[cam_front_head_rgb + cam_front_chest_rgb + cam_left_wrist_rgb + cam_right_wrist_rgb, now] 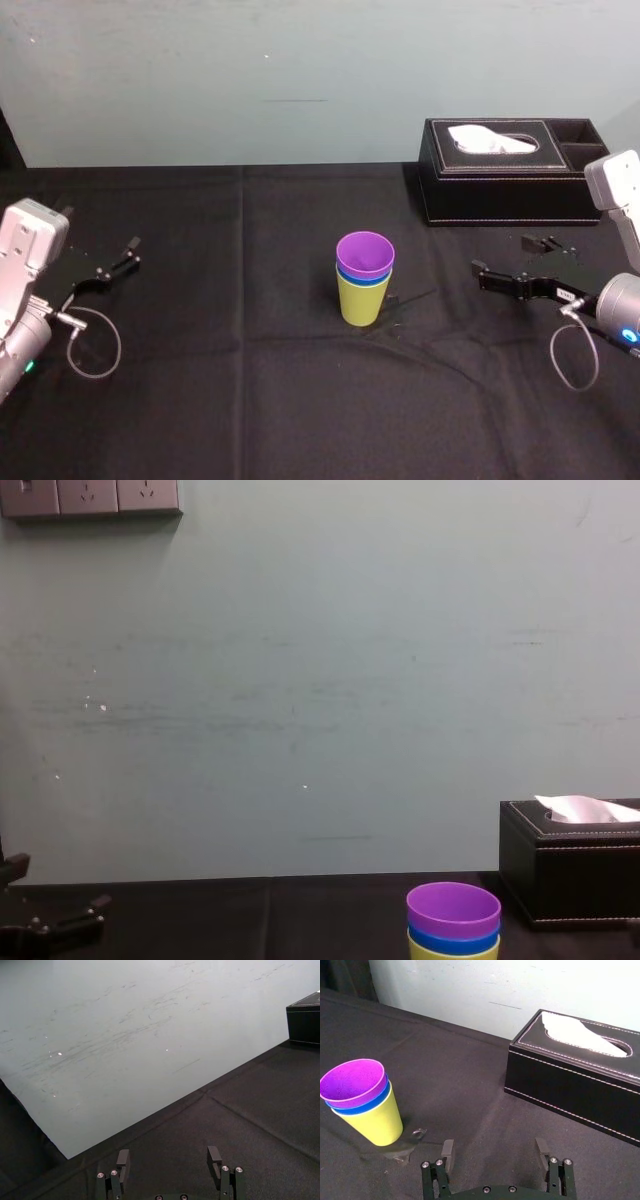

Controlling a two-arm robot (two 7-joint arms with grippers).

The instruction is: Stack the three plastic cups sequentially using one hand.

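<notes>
The three plastic cups stand nested upright at the table's middle: the lime-green cup (360, 299) at the bottom, the blue cup (364, 278) inside it with just its rim showing, the purple cup (365, 254) on top. The same stack appears in the right wrist view, lime-green cup (377, 1122) and purple cup (353, 1080), and in the chest view, purple cup (453, 910). My right gripper (515, 262) hovers open to the right of the stack, apart from it, with nothing between its fingers (448, 1152). My left gripper (117, 258) rests open at the far left.
A black tissue box (510, 170) with white tissue stands at the back right, behind the right gripper. A black cloth (250, 400) covers the table, with a pale wall behind it. A small patch of clear tape (417, 1134) lies beside the stack's base.
</notes>
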